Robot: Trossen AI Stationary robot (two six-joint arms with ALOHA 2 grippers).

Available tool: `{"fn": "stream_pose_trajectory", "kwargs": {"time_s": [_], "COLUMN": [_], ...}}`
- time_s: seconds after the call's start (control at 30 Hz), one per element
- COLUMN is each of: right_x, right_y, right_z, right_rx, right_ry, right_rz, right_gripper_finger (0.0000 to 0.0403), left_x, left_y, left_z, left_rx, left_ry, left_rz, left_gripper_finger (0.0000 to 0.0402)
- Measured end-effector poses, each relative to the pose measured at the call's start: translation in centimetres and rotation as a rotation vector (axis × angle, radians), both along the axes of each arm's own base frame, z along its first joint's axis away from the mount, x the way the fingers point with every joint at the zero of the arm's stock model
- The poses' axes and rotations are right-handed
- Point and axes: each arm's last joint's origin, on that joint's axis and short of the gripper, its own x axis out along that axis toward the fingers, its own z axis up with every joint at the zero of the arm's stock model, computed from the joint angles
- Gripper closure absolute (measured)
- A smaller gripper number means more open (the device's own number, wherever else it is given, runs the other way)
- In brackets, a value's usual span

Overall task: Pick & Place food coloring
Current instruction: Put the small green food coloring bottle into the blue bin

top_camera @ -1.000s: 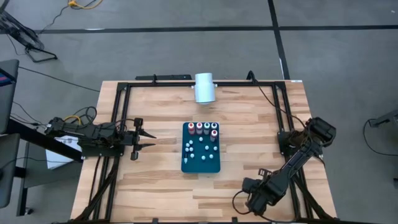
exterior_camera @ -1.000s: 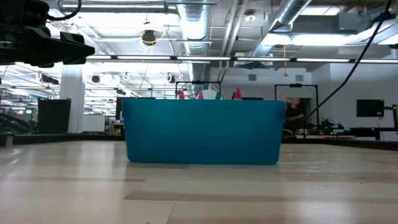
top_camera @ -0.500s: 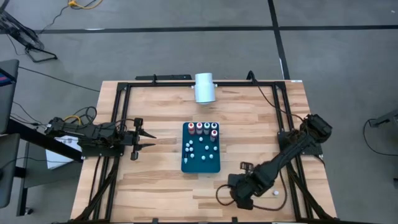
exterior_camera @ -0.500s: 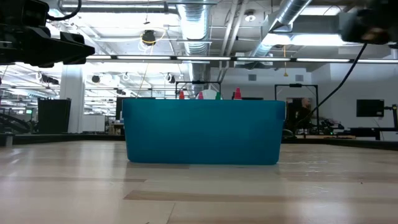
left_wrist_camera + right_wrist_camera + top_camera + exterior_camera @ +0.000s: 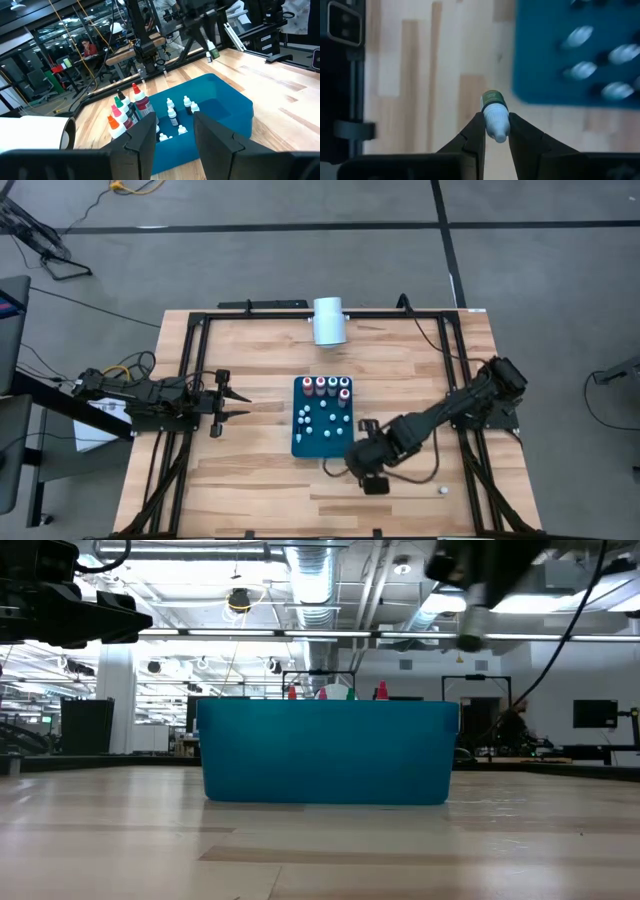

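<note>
Green-bodied, pale-capped food coloring bottle [image 5: 495, 117] sits pinched by the cap in the right gripper [image 5: 495, 131], above the table just beside the teal holder [image 5: 324, 418], likely for slotting; left gripper [image 5: 231, 404] waits spread at the left edge.

bright, even overhead light | soft shadows | right wrist view blurred

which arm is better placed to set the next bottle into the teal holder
The right. Its hand is shut on a small green bottle, just off the teal holder near its front right corner. The left hand is open, empty, and waits well off to the holder's left.
</note>
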Motion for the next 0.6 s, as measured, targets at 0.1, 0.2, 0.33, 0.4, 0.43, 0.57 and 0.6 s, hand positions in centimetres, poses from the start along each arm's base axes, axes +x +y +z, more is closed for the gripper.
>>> {"fn": "stream_pose_trajectory", "kwargs": {"time_s": [0.1,0.2,0.33,0.4,0.43,0.57,0.6], "right_x": [1.0,1.9,2.9,3.4,3.6,4.3,4.5], "right_y": [-1.4,-2.8,-4.7,-5.7,-6.3,-8.7,-9.3], "right_z": [0.7,1.4,2.4,2.8,2.9,3.4,3.4], "right_rx": [-0.017,-0.037,-0.062,-0.073,-0.078,-0.1,-0.105], "right_ry": [-0.03,-0.061,-0.103,-0.118,-0.123,-0.139,-0.139], "right_rz": [0.036,0.074,0.11,0.112,0.109,0.094,0.088], "right_gripper_finger": [0.0341,0.0341,0.0341,0.0341,0.0341,0.0341,0.0341], "left_x": [0.0,0.0,0.0,0.0,0.0,0.0,0.0], "left_y": [0.0,0.0,0.0,0.0,0.0,0.0,0.0], "left_z": [0.0,0.0,0.0,0.0,0.0,0.0,0.0], "left_rx": [0.001,0.001,0.0,0.001,0.001,0.001,0.001], "left_ry": [0.0,0.0,0.0,0.0,0.0,0.0,0.0], "left_rz": [0.0,0.0,0.0,0.0,0.0,0.0,0.0], "left_gripper_finger": [0.0278,0.0278,0.0278,0.0278,0.0278,0.0278,0.0278]}}
